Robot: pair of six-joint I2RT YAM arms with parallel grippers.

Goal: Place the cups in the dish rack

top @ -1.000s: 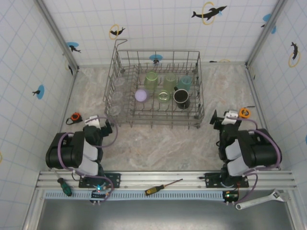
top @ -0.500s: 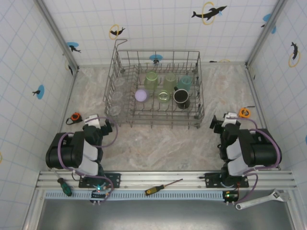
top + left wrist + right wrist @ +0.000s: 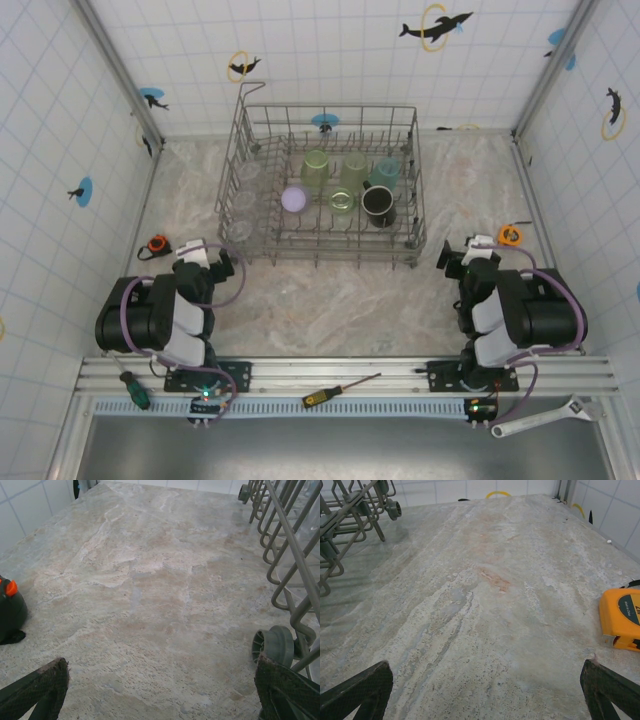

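The grey wire dish rack (image 3: 330, 108) stands at the back middle of the table. Inside it are pale green cups (image 3: 315, 170), a lavender one (image 3: 293, 198), a teal one (image 3: 385, 172), a black mug (image 3: 378, 205) and clear cups (image 3: 241, 206) along its left side. My left gripper (image 3: 203, 258) rests low near the rack's front left corner, open and empty. The left wrist view shows its fingers (image 3: 40, 690) wide apart over bare stone, with the rack's wheel (image 3: 272, 645) at the right. My right gripper (image 3: 470, 250) is open too, its fingers (image 3: 362, 690) spread over bare table.
A black and orange tape measure (image 3: 157, 244) lies left of the left gripper. An orange tape measure (image 3: 621, 612) lies right of the right gripper. On the near rail are a yellow-handled screwdriver (image 3: 340, 390), a green-handled screwdriver (image 3: 135, 390) and a wrench (image 3: 545, 418).
My right gripper has come down a little since a second ago, the left has barely moved, and both now hold still. The cups and rack have not moved.
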